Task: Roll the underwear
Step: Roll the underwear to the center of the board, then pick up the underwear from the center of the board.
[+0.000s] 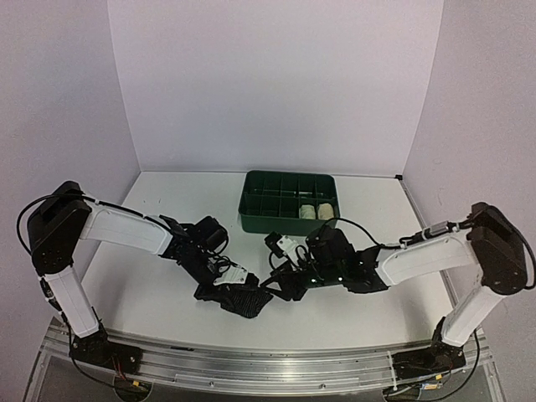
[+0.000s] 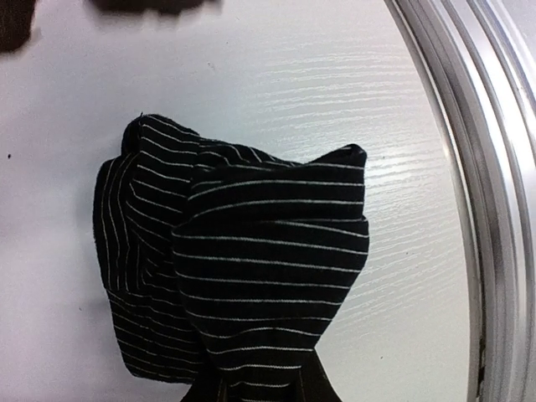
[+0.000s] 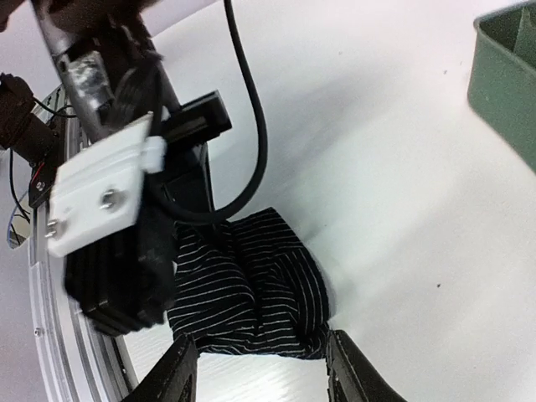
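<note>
— From above, where is the underwear [image 1: 240, 300]?
— Bunched on the table [image 1: 151, 285] near its front edge, between the left gripper [image 1: 241, 291] and the right gripper [image 1: 279, 283]. The green tray [image 1: 251, 220] sits behind.
— Left wrist view?
— Black with thin white stripes, its lower end pinched in the left gripper.
— Right wrist view?
— The right gripper's fingers [image 3: 177, 373] stand spread and empty, just short of the underwear.

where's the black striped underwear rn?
Top view: the black striped underwear lies near the front edge of the table, slightly left of centre, between the left gripper and right gripper, well in front of the green tray.
</note>
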Robot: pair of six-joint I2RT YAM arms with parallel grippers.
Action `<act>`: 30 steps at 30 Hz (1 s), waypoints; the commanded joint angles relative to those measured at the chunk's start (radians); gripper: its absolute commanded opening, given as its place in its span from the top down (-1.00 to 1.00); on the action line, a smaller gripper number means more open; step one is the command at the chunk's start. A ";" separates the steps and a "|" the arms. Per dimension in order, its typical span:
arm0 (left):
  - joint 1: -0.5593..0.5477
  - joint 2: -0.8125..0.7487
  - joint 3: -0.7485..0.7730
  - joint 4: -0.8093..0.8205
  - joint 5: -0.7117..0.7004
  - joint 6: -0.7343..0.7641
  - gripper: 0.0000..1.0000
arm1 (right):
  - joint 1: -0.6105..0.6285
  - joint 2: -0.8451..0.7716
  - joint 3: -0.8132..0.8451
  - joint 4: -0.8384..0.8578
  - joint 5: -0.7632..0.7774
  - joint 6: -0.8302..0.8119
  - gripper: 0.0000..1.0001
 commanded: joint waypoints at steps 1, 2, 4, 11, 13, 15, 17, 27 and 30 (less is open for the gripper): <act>0.006 0.004 -0.009 -0.160 0.021 -0.207 1.00 | 0.104 -0.108 -0.066 -0.010 0.235 -0.255 0.03; 0.006 0.012 0.003 -0.179 0.037 -0.229 1.00 | 0.141 -0.113 -0.073 -0.010 0.284 -0.308 0.03; 0.007 0.038 0.030 -0.218 0.079 -0.265 1.00 | 0.212 -0.114 -0.076 -0.008 0.359 -0.404 0.03; 0.011 0.164 0.124 -0.338 0.237 -0.325 1.00 | 0.367 0.032 0.093 -0.118 0.496 -0.664 -0.01; 0.015 0.183 0.139 -0.351 0.257 -0.330 1.00 | 0.375 0.086 0.163 -0.164 0.504 -0.705 -0.04; 0.022 0.203 0.152 -0.365 0.272 -0.332 1.00 | 0.377 0.136 0.207 -0.192 0.500 -0.727 -0.08; 0.032 0.222 0.164 -0.377 0.286 -0.331 1.00 | 0.377 0.175 0.244 -0.228 0.500 -0.735 -0.13; 0.061 0.319 0.231 -0.407 0.378 -0.342 1.00 | 0.373 0.304 0.365 -0.401 0.462 -0.631 -0.25; 0.060 0.341 0.247 -0.424 0.388 -0.328 1.00 | 0.357 0.344 0.412 -0.484 0.490 -0.557 -0.27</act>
